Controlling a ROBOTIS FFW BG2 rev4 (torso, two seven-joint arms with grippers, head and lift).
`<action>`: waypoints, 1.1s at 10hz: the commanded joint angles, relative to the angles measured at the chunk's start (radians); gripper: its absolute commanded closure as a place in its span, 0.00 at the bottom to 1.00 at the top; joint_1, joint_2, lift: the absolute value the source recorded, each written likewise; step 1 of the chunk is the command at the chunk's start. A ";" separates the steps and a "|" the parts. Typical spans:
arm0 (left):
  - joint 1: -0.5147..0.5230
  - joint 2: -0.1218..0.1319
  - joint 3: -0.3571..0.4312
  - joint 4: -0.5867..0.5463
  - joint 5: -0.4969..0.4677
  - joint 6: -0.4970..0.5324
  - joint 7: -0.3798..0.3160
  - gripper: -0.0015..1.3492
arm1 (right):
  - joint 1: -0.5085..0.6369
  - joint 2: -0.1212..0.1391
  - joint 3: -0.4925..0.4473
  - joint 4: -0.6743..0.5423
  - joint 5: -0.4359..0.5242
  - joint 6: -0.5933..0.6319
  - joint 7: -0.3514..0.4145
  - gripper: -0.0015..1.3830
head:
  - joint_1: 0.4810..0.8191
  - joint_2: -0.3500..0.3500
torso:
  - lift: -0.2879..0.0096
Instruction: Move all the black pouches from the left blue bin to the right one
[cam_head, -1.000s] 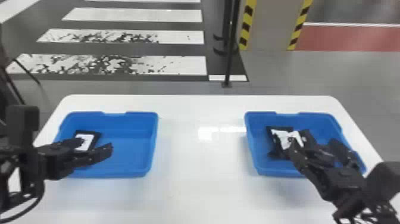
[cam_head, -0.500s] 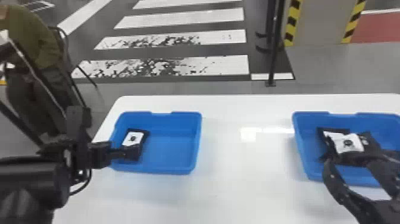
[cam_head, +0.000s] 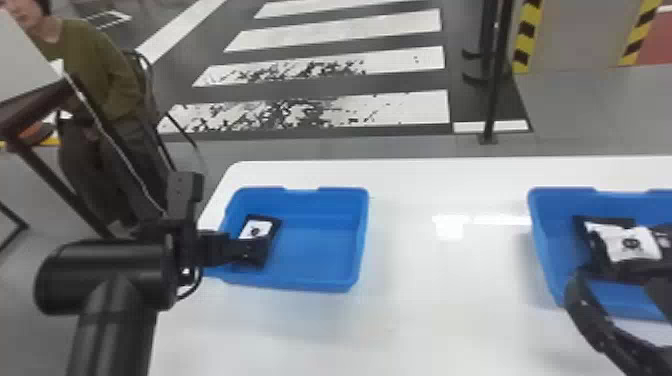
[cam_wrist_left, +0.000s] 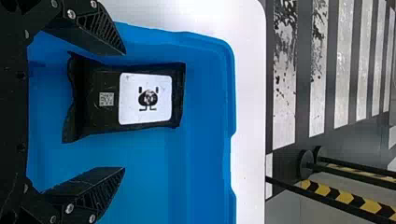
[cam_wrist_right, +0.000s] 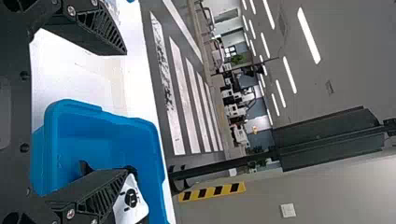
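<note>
Item: left tool (cam_head: 257, 252), fingers spread, at the left blue bin (cam_head: 320, 260). Item: one black pouch (cam_wrist_left: 88, 95), white label (cam_wrist_left: 130, 100) facing up, which lay inside that bin, ahead of the left tool's palm; it reached from between the fingers to past their tips, nearer one finger than the other. Item: right tool (cam_head: 617, 282), fingers spread, at the right blue bin (cam_head: 542, 240). Item: a cluster of black pouches (cam_head: 632, 243) in that bin, just beyond the right tool's fingertips; contact could not be told. Item: white surface (cam_head: 430, 300), which carried both bins and extended between the two tools.
</note>
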 joint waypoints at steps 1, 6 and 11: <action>-0.017 -0.001 -0.010 0.021 -0.001 -0.002 0.004 0.13 | -0.004 0.000 0.003 0.006 -0.005 0.007 0.002 0.09 | 0.63 0.86 | 0.50; -0.088 -0.003 -0.038 0.156 -0.013 -0.009 0.004 0.13 | -0.021 0.000 0.011 0.031 -0.029 0.016 0.014 0.09 | 0.63 0.87 | 0.50; -0.152 -0.011 -0.064 0.244 -0.011 0.015 0.010 0.18 | -0.036 0.000 0.021 0.058 -0.061 0.036 0.022 0.10 | 0.63 0.85 | 0.50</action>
